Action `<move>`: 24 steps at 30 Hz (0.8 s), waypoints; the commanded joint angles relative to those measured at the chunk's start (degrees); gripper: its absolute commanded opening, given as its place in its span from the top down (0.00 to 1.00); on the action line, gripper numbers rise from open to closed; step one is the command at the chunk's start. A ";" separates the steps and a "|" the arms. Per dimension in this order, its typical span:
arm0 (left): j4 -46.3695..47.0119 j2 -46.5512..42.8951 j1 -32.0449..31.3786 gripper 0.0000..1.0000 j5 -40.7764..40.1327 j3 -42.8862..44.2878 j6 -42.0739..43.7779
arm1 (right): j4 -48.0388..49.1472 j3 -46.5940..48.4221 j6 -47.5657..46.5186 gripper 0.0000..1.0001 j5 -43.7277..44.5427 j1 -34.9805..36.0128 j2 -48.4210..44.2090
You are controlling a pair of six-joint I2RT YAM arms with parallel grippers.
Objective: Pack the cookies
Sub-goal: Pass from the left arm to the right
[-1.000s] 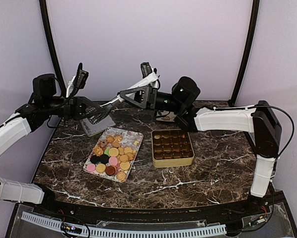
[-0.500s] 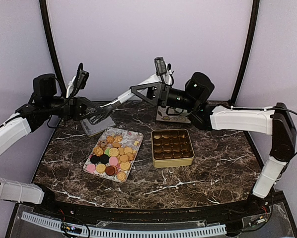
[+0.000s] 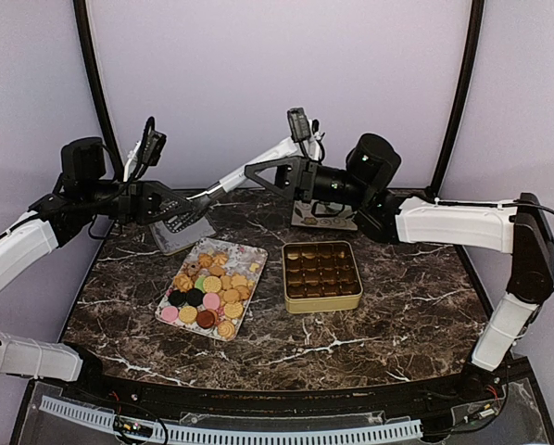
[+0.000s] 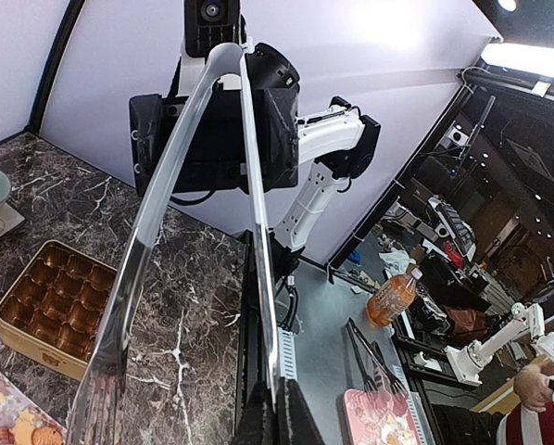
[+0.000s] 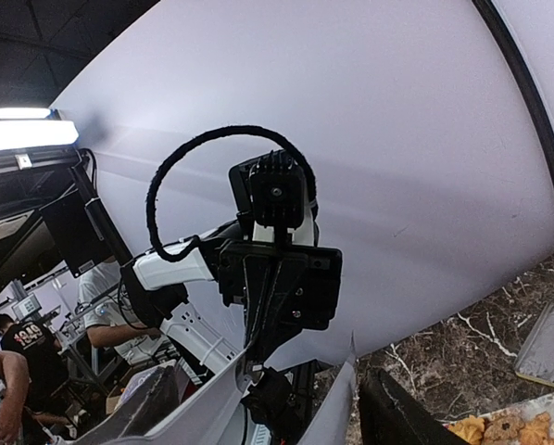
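Overhead, the cookies (image 3: 207, 289) lie heaped on a flowered tray (image 3: 256, 252) left of centre on the dark marble counter (image 3: 397, 306). They are mostly golden ones, with pink, green, yellow and dark brown discs toward the tray's near end. Just right of the tray sits an open gold tin (image 3: 321, 275) with rows of empty cups.

Both arms meet in the air above the far edge of the counter, in the upper middle of the frame. The left tool (image 3: 186, 209) is closed tight on one leg of a pair of metal tongs (image 3: 212, 190). In the left wrist view the tongs' other leg splays off to the lower left. The curved end of the tongs reaches across to the right tool (image 3: 232, 176), whose fingers stand apart on either side of the metal. I cannot tell whether they press on it.

A flat grey lid (image 3: 180, 237) lies on the counter below the left tool.
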 commanded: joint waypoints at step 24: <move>-19.36 1.86 2.58 0.70 -9.27 6.99 16.81 | -2.48 -1.53 -4.56 0.64 6.99 -0.48 -4.13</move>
